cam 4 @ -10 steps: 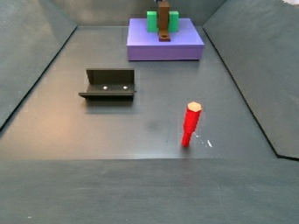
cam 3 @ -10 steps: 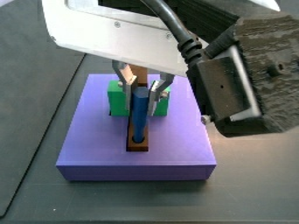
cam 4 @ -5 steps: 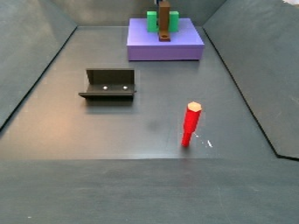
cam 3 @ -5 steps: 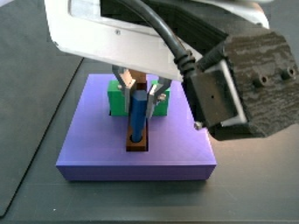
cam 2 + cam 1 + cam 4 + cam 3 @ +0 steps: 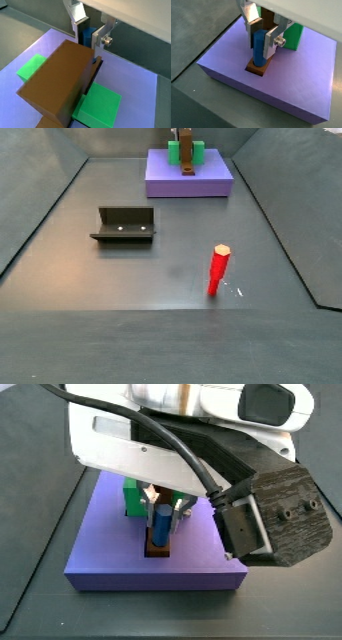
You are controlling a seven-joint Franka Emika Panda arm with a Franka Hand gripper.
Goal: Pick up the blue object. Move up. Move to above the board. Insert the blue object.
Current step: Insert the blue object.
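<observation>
The blue object stands upright with its lower end in the hole at the end of the board. The board lies on the purple slab. My gripper is directly above the hole, and its silver fingers are closed on the upper part of the peg. The same grip shows in a wrist view, where the board fills the foreground. In a side view the peg rises from the board under my gripper.
A green block sits on each side of the board's far end on the slab. A red stick stands on the grey floor. The fixture stands to the left. Grey walls enclose the floor.
My gripper has come down with the blue object. The peg now sits lower in the board's hole, with less of it showing.
</observation>
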